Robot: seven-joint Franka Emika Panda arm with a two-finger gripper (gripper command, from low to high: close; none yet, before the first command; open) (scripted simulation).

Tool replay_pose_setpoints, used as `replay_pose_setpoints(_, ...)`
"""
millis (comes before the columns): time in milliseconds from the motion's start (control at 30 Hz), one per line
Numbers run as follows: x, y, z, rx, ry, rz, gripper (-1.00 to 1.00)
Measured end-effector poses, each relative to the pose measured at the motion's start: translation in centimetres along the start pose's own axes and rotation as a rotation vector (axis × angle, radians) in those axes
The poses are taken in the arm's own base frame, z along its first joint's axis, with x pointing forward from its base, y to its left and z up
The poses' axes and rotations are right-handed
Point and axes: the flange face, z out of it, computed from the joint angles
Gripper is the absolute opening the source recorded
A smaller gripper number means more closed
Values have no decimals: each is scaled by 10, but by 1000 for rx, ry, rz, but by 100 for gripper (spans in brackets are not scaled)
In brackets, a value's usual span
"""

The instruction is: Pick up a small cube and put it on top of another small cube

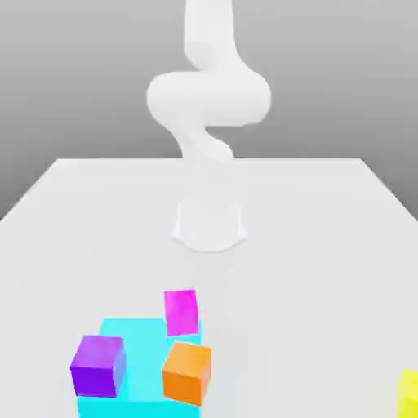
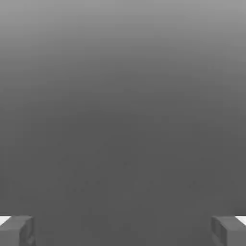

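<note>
Yellow cube [image 1: 409,393]: nearest, at the exterior view's right edge, cut off by the frame so just a sliver shows; well apart from the other cubes.
Cyan block [image 1: 135,343]: large flat slab at the near left, lower part cut off by the frame, partly covered by the cubes around it.
Purple cube [image 1: 97,364]: on the slab's left side, whole.
Orange cube [image 1: 187,372]: at the slab's right edge, near the purple one, apart from it.
Magenta cube [image 1: 181,311]: just beyond the orange, at the slab's far right corner, tilted; hard to tell whether resting or lifted.
Count: four small cubes, one cyan block.
Table [image 1: 310,245]: pale, bare toward the far side.
Arm [image 1: 209,102]: white, rising from a round base at mid-table, top cut off.
Gripper [image 2: 123,230]: fingertips [image 2: 17,229] at opposite corners of the hand view, spread wide, nothing between them, grey backdrop beyond.
Cubes versus jaws: none seen between or near the fingers.
</note>
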Motion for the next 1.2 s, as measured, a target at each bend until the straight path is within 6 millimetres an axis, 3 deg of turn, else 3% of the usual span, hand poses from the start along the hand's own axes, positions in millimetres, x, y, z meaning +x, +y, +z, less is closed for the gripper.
replay_pose_setpoints(167,-22,-30,84,-38,-127,-171,0)
replay_pose_setpoints(333,-61,-54,165,-68,-250,-342,0)
replay_pose_setpoints(533,-128,-72,256,-96,-397,-552,0)
replay_pose_setpoints(667,-191,-79,310,-103,-498,-708,0)
replay_pose_setpoints(833,-262,-68,375,-123,-618,-875,0)
replay_pose_setpoints(1000,-346,-46,428,-133,-740,-1053,0)
replay_pose_setpoints(1133,-387,-19,472,-134,-768,-1092,0)
replay_pose_setpoints(1167,-394,-13,482,-134,-769,-1093,-100)
replay_pose_setpoints(1200,-394,-13,482,-134,-769,-1093,-100)
